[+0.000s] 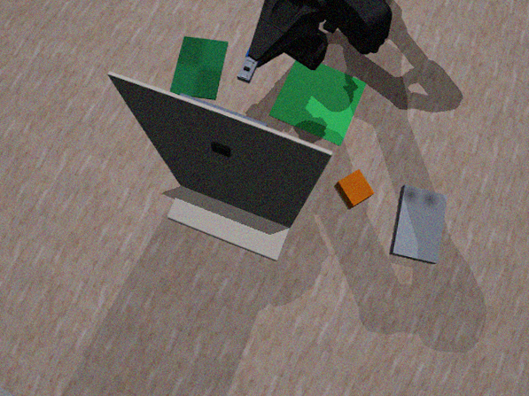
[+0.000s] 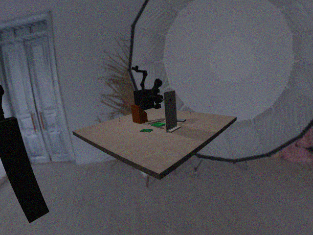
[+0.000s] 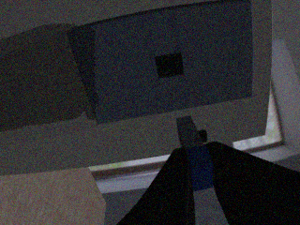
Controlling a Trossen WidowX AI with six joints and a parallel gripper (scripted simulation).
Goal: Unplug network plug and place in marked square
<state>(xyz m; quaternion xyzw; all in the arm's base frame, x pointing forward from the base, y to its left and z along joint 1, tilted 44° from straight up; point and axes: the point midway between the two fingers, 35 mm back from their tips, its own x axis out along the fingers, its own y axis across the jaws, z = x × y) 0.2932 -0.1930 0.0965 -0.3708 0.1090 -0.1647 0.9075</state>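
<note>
The plug [image 1: 246, 69] [image 3: 187, 132], grey with a blue part, is out of the socket. My gripper [image 1: 253, 60] [image 3: 196, 156] is shut on it and holds it in the air in front of the upright panel [image 1: 261, 182] [image 2: 169, 113]. In the wrist view the dark socket opening [image 3: 169, 65] is empty, in a blue-grey housing [image 3: 127, 80] just beyond the plug. Two flat green patches lie on the table: a larger bright one [image 1: 290, 98] [image 2: 157, 124] below the arm and a smaller dark one [image 1: 199, 69] [image 2: 146, 130]. The thin tab is too dark to make out.
The panel stands on a pale foot [image 1: 226, 228]. An orange cube [image 1: 355, 188] lies beside the panel, and a grey slab [image 1: 421, 227] [image 2: 181, 120] lies farther off. A brown-orange block [image 2: 138, 113] stands by the arm's base. The table edge [image 2: 116, 156] shows in the exterior view.
</note>
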